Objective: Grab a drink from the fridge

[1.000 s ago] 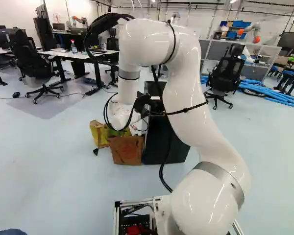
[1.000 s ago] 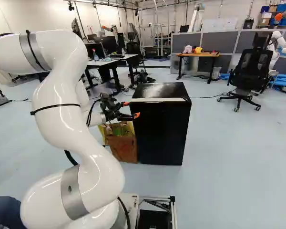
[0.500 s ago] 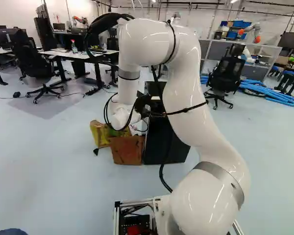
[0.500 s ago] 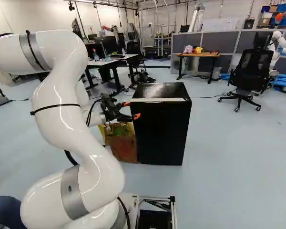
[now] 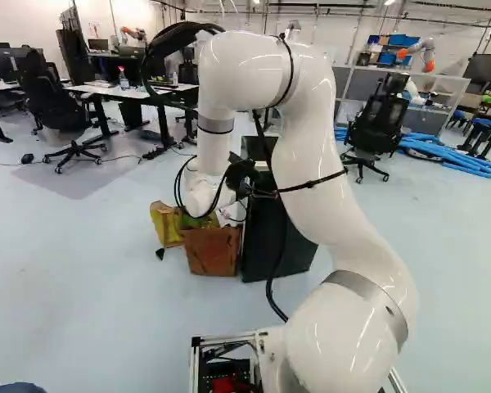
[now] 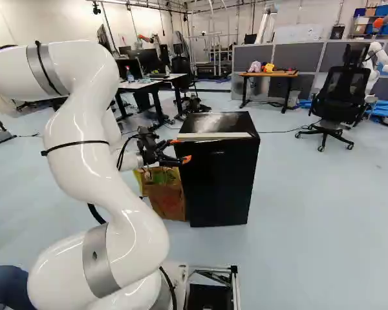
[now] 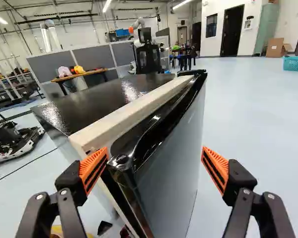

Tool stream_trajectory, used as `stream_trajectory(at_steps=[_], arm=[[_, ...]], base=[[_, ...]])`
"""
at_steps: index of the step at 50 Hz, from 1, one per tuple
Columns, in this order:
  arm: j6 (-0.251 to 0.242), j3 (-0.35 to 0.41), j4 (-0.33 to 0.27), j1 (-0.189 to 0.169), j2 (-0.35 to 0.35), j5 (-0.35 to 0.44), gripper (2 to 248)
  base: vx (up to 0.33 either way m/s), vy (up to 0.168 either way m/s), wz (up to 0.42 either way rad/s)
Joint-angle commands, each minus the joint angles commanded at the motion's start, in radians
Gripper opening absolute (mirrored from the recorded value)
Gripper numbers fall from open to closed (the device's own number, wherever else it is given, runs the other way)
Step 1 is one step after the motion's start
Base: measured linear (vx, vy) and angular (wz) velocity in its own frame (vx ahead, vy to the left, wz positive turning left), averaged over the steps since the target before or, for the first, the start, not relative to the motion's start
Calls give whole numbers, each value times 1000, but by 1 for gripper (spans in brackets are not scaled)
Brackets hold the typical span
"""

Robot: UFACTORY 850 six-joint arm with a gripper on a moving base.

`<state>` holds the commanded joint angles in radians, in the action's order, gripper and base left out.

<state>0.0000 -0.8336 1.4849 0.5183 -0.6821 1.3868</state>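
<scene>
I have the gripper [image 6: 180, 150] spread wide beside the black fridge [image 6: 220, 184] — it stands on pale blue floor [image 6: 310, 226], wooden desk [image 6: 269, 74] and grey partitions [image 6: 303, 57] beyond.

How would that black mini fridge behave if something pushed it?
The black mini fridge looks stiff, with flat, boxy sides, and probably heavy, given its bulk. It stands taller than wide, so a hard shove up high might tip it.

Fridge [image 6: 220, 187] partly hidden behind arm [image 5: 315, 168], left base view; interior hidden.
</scene>
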Motion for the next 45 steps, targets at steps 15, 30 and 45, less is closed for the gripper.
stream_trajectory(at_steps=[15,30,45], arm=[[0,0,31,0,0,0,247],[0,0,63,0,0,0,247],[0,6,96,2,3,0,247]], base=[[0,0,0],[0,0,0],[0,0,0]])
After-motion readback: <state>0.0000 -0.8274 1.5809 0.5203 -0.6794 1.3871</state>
